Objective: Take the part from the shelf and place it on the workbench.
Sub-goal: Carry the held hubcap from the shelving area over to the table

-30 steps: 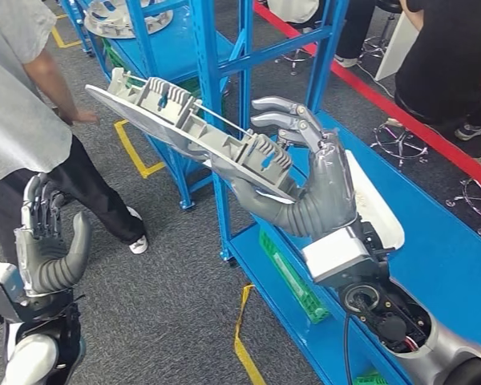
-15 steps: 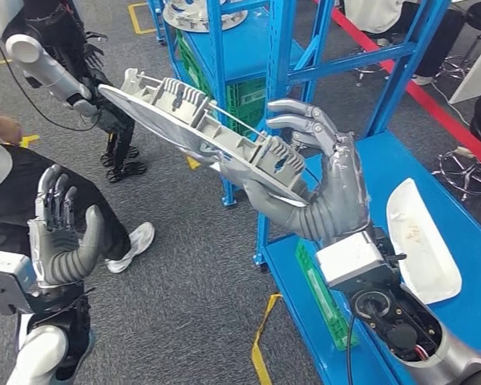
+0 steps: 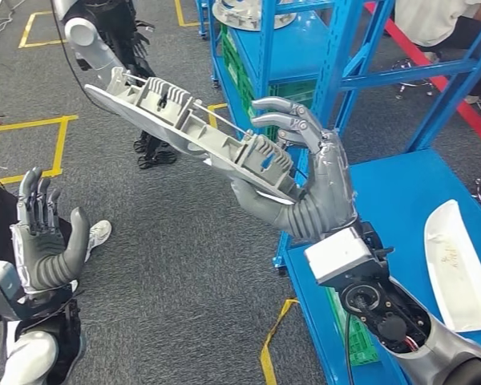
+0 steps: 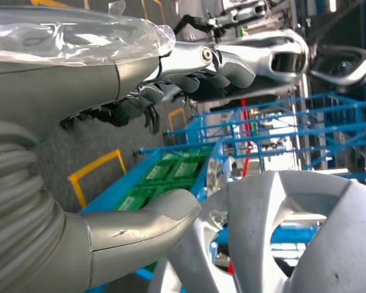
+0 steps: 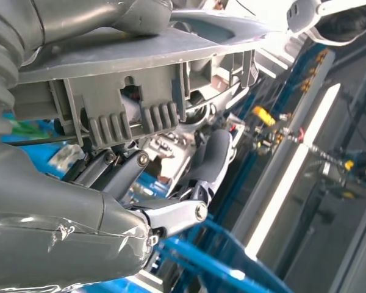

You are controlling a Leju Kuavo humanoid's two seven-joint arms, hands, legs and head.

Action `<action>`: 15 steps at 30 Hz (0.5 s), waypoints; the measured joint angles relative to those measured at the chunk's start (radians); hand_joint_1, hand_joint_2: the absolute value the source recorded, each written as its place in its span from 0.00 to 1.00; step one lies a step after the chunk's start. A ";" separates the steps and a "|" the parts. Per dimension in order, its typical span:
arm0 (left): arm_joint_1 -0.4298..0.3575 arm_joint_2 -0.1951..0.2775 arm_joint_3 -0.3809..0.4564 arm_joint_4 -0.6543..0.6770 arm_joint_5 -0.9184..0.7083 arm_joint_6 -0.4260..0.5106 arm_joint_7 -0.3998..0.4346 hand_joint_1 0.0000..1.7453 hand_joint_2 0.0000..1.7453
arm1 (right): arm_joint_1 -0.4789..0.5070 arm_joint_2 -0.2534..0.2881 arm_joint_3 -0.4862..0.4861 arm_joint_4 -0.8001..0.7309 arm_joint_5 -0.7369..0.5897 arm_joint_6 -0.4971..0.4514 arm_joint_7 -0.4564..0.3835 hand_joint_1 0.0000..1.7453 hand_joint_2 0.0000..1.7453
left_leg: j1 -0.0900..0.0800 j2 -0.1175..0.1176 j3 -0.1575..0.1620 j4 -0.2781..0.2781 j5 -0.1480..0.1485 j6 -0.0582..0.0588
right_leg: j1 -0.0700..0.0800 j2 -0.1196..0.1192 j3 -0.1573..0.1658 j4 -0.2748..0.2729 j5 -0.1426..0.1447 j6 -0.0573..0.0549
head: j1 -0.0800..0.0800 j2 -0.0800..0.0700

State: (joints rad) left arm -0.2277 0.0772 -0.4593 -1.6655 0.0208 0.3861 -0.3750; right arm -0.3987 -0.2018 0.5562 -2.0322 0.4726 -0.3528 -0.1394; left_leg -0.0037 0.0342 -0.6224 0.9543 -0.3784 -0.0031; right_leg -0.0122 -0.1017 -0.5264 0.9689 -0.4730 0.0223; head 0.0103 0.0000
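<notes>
Right hand (image 3: 323, 188) fingers (image 3: 286, 112) above, thumb below, clamped on long grey part (image 3: 183, 128). Part sticks out past fingers, tilted, up in air over grey floor (image 3: 177, 265). Blue shelf (image 3: 347, 48) just behind fingers. Left hand (image 3: 44, 241) fingers apart, holding nothing. White tray (image 3: 456, 273) on blue workbench (image 3: 402, 192), beside right arm.

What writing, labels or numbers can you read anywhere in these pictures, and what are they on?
No text can be read.
Long grey ribbed plastic part held in the right hand: no lettering visible.
White labels on the green plastic crates: too blurred to read.
White curved panel on the blue workbench: faint yellowish marks, illegible.
Yellow floor tape: plain lines, no words.
</notes>
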 joint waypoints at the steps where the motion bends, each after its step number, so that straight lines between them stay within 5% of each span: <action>1: -0.002 -0.001 0.000 0.000 0.000 0.000 -0.001 0.00 1.00 | 0.000 0.000 -0.001 0.001 -0.003 -0.001 -0.002 1.00 1.00 | 0.002 -0.010 0.005 -0.004 0.001 0.006 | -0.003 0.014 -0.004 0.014 -0.012 0.004 | 0.001 0.000; 5: -0.010 -0.010 0.000 0.004 -0.001 -0.005 -0.010 0.00 1.00 | 0.007 0.000 -0.009 0.006 -0.009 -0.007 -0.011 1.00 1.00 | 0.007 -0.052 0.016 -0.011 0.000 0.024 | -0.007 0.093 -0.119 0.245 -0.111 0.013 | 0.020 0.000; 7: -0.013 -0.014 -0.002 0.009 -0.002 -0.004 -0.015 0.00 1.00 | 0.019 -0.002 -0.013 0.010 -0.014 -0.011 -0.013 1.00 1.00 | 0.007 -0.079 0.018 -0.010 -0.001 0.024 | -0.007 0.099 -0.159 0.299 -0.105 0.015 | 0.026 0.000; 9: -0.019 -0.018 -0.004 0.014 -0.003 0.001 -0.021 0.00 1.00 | 0.028 -0.005 -0.016 0.013 -0.022 -0.015 -0.016 1.00 1.00 | 0.008 -0.108 0.021 -0.006 -0.004 0.022 | -0.009 0.111 -0.127 0.199 -0.028 0.012 | 0.033 0.000; 11: -0.027 -0.021 -0.005 0.019 -0.005 0.009 -0.025 0.00 1.00 | 0.030 -0.009 -0.020 0.015 -0.028 -0.020 -0.019 1.00 1.00 | 0.008 -0.134 0.019 0.002 -0.008 0.015 | -0.013 0.157 -0.071 0.067 0.029 0.006 | 0.039 0.000; 13: -0.032 -0.023 -0.006 0.024 -0.007 0.014 -0.029 0.00 1.00 | 0.033 -0.012 -0.024 0.018 -0.032 -0.025 -0.022 1.00 1.00 | 0.011 -0.155 0.009 0.006 -0.006 0.004 | -0.013 0.184 -0.045 0.018 0.033 0.002 | 0.040 0.000; 15: -0.034 -0.023 -0.007 0.028 -0.007 0.019 -0.030 0.00 1.00 | 0.033 -0.013 -0.027 0.022 -0.037 -0.026 -0.022 1.00 1.00 | 0.014 -0.164 0.001 0.007 -0.003 -0.008 | -0.013 0.166 -0.038 0.009 0.034 -0.005 | 0.041 0.000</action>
State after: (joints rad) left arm -0.2613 0.0543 -0.4663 -1.6374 0.0134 0.4050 -0.4052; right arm -0.3654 -0.2145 0.5293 -2.0105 0.4356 -0.3792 -0.1614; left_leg 0.0100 -0.1299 -0.6212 0.9611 -0.3817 -0.0107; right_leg -0.0247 0.0644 -0.5646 0.9778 -0.4392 0.0176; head 0.0513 0.0000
